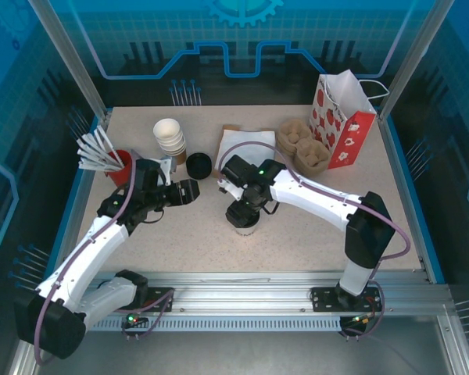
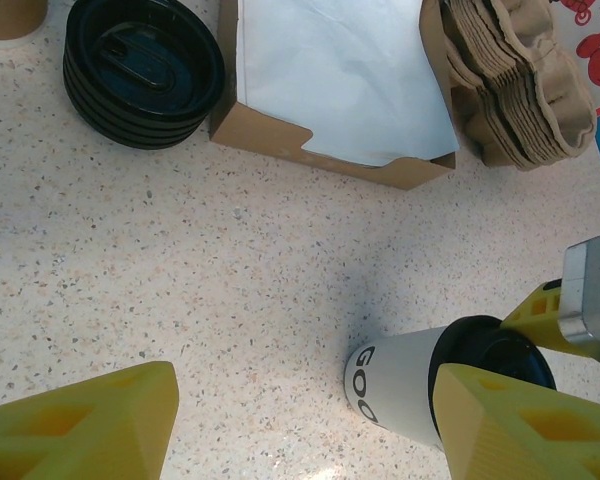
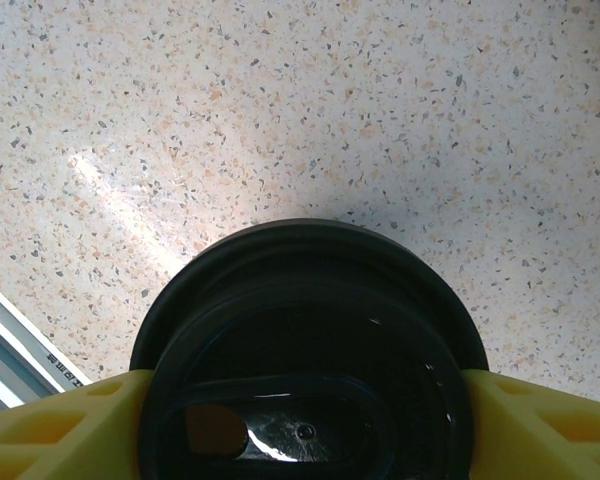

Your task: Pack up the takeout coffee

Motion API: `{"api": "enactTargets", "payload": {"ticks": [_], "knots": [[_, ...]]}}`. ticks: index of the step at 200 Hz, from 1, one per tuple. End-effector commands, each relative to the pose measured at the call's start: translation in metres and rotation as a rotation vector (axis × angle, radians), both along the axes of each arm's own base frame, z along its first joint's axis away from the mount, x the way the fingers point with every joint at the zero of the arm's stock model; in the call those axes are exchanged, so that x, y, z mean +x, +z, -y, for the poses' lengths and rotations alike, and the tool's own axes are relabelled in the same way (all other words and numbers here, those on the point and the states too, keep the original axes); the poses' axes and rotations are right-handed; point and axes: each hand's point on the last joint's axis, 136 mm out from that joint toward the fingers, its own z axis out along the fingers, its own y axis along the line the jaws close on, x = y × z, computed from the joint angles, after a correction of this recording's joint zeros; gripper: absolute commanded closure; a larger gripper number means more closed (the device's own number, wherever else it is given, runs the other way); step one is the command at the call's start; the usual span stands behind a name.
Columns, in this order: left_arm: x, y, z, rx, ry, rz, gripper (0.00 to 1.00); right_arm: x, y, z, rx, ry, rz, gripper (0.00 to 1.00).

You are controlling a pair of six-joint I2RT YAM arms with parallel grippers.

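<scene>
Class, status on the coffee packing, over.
Left gripper: jaws open. Right gripper: jaws straddle upright takeout coffee at lid, grip unclear. Carrier stack beside bag, back right.

The pale paper takeout coffee cup with a round black plastic lid [image 2: 400, 385] stands upright on the speckled stone-look table [image 1: 195, 244], near its middle and apart from the rest. Behind it lies the shallow brown cardboard box of white paper sheets [image 1: 246, 144]. Left of the box sits the stack of loose black plastic lids [image 1: 198, 165], with the stack of lidless white paper cups [image 1: 170, 137] behind them and the red cup of white stirrers [image 1: 119, 166] further left. Right of the box rests the pile of brown pulp cup carriers [image 1: 305, 147]. The strawberry-printed paper bag [image 1: 340, 117] stands in the far right corner.
</scene>
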Motion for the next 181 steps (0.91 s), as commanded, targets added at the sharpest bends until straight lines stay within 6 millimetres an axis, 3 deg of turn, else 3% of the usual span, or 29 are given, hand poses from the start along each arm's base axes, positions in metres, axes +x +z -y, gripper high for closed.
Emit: {"api": "enactTargets", "payload": {"ticks": [1, 119, 181], "knots": [[-0.001, -0.001, 0.005, -0.011, -0.018, 0.003, 0.3, -0.006, 0.011, 0.001, 0.033, 0.013, 0.012, 0.24], [0.0, -0.002, 0.012, -0.006, -0.033, -0.004, 0.31, -0.01, 0.003, 0.008, 0.054, -0.01, 0.047, 0.28], [0.0, -0.003, 0.015, -0.006, -0.038, -0.006, 0.3, -0.011, 0.007, 0.006, 0.085, -0.017, 0.053, 0.21]]}}
